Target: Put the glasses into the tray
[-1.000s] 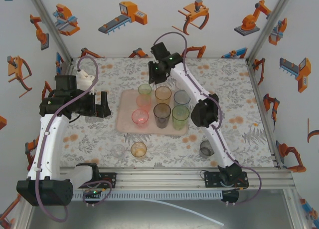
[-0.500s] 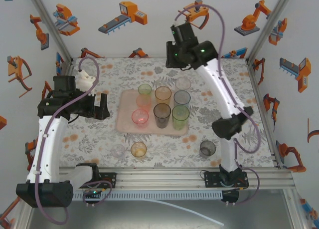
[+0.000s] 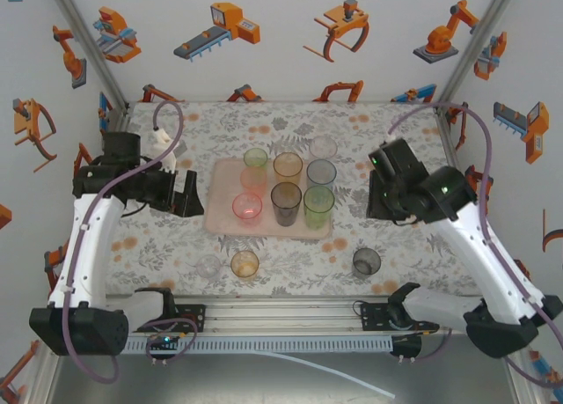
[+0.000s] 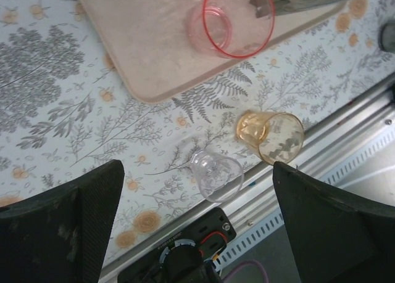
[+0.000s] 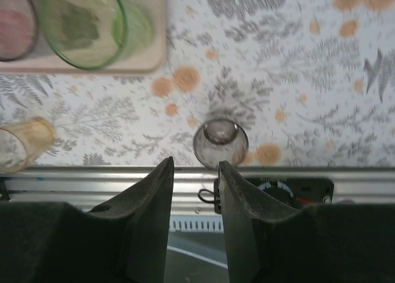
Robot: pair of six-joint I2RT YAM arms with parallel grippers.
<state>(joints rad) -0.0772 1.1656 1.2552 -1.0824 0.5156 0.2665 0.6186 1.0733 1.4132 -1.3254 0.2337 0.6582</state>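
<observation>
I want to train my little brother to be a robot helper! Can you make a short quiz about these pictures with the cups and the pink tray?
1. True or false: the left gripper is holding a glass.
2. Which glass stands nearest the right gripper? A the pink one, B the smoky grey glass, C the blue one.
3. How many glasses stand between the tray and the near rail?
Key: 1 false, it is open and empty. 2 B. 3 three: the clear glass, the amber glass and the smoky grey glass.
</observation>
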